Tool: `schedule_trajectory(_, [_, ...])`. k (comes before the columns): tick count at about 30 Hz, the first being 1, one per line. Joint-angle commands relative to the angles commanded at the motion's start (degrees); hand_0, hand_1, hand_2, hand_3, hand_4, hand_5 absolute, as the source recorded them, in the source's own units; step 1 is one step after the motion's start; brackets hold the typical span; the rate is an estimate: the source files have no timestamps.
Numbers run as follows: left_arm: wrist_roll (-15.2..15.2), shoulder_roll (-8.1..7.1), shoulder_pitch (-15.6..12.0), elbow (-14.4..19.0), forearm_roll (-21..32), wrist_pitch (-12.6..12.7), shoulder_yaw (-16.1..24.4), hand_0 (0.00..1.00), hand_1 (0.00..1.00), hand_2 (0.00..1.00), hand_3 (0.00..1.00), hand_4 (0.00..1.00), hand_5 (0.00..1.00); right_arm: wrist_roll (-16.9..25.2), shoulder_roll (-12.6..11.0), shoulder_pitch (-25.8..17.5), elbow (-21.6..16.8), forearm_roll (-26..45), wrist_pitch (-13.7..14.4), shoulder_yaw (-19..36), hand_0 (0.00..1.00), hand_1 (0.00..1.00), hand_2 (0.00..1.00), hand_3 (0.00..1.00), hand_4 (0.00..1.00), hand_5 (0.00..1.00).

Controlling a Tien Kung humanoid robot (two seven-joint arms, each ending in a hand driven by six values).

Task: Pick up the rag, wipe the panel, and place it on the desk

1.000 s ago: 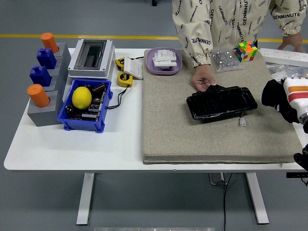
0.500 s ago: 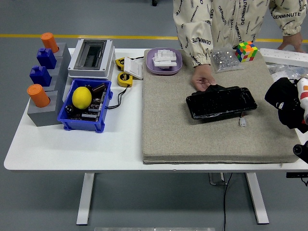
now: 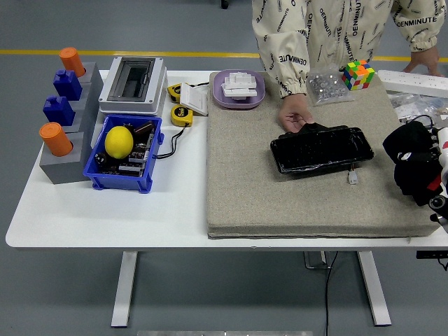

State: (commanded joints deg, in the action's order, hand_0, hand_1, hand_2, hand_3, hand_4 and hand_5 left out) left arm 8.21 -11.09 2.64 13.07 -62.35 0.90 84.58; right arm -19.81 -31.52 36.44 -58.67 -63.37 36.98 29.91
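The right hand point(image 3: 414, 166) has turned at the table's point(image 3: 105, 217) right edge, fingers curled empty, while a person's hand point(image 3: 295, 113) steadies the black panel point(image 3: 322, 148).

I counted one black panel point(image 3: 322, 148) on one grey mat point(image 3: 245, 189). Two orange cylinders point(image 3: 55, 138) and two blue blocks point(image 3: 58, 110) stood on the grey stand. There was one blue bin point(image 3: 123, 180) holding one lemon point(image 3: 119, 141), two yellow tape measures point(image 3: 181, 115), one purple tray point(image 3: 239, 100), one colour cube point(image 3: 358, 74), one grey enclosure point(image 3: 132, 85). Of my hands, one right hand point(image 3: 414, 162) showed; one person's hand point(image 3: 295, 114) touched the panel.
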Motion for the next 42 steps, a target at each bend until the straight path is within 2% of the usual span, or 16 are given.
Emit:
schedule_trajectory(15, [0.00, 0.09, 0.37, 0.04, 0.17, -0.02, -0.02, 0.608, 0.641, 0.653, 0.561, 0.628, 0.439, 0.91, -0.22, -0.15, -0.27, 0.97, 0.00, 0.53, 0.337, 0.423, 0.450, 0.480, 0.963, 0.030])
schedule_trajectory(16, [0.00, 0.10, 0.36, 0.04, 0.16, -0.02, -0.01, 0.608, 0.640, 0.655, 0.562, 0.629, 0.439, 1.04, -0.24, -0.17, -0.30, 1.19, 0.00, 0.56, 0.357, 0.429, 0.465, 0.498, 0.983, 0.080])
schedule_trajectory(21, [-0.01, 0.09, 0.25, -0.01, 0.05, -0.01, 0.14, 0.608, 0.640, 0.655, 0.562, 0.629, 0.439, 1.56, -0.54, -0.28, -0.84, 1.96, 0.00, 0.91, 0.357, 0.429, 0.465, 0.498, 0.983, 0.080])
schedule_trajectory(22, [-0.01, 0.07, 0.23, -0.01, 0.01, 0.00, 0.17, 0.609, 0.641, 0.654, 0.561, 0.628, 0.439, 1.49, -0.60, -0.28, -0.97, 1.80, 0.00, 0.98, 0.396, 0.440, 0.478, 0.500, 0.936, 0.213])
schedule_trajectory(34, [-0.01, 0.07, 0.07, 0.01, 0.34, -0.04, -0.45, 0.608, 0.640, 0.655, 0.561, 0.628, 0.439, 2.35, 0.39, -1.59, -0.67, 1.33, 0.00, 0.90, 0.396, 0.439, 0.476, 0.499, 0.934, 0.183])
schedule_trajectory(42, [-0.01, -0.02, -0.24, -0.02, 0.58, -0.05, -1.02, 0.609, 0.640, 0.654, 0.561, 0.628, 0.439, 3.51, 1.93, -2.60, 1.67, -0.83, 0.00, -0.77, 0.393, 0.438, 0.474, 0.499, 0.946, 0.190])
